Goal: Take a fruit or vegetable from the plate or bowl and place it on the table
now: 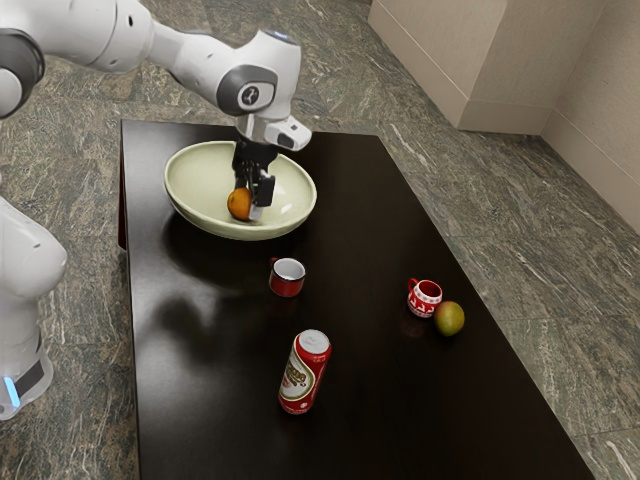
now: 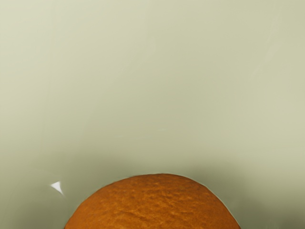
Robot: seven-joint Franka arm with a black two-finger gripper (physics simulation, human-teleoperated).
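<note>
Orange [image 1: 239,204] sits low within the pale green bowl [image 1: 190,175], towards the bowl's side that faces the red enamel mug [image 1: 287,278]. My gripper [image 1: 250,206] is down inside the bowl with it, right at the fruit. From out here I can't tell how far open the hand is, or whether it has hold of the orange or is only beside it; nor can I tell whether the fruit's underside bears on the bowl.

What the next move turns on is that closeness: the orange lies directly at the hand's working end, and being round it offers no long axis to match. I judge this to be the grasping step. Once the grip is sure, I'd lift straight up to clear the bowl's rim, then set down on the dark table [image 1: 380,400] outside it.
</note>
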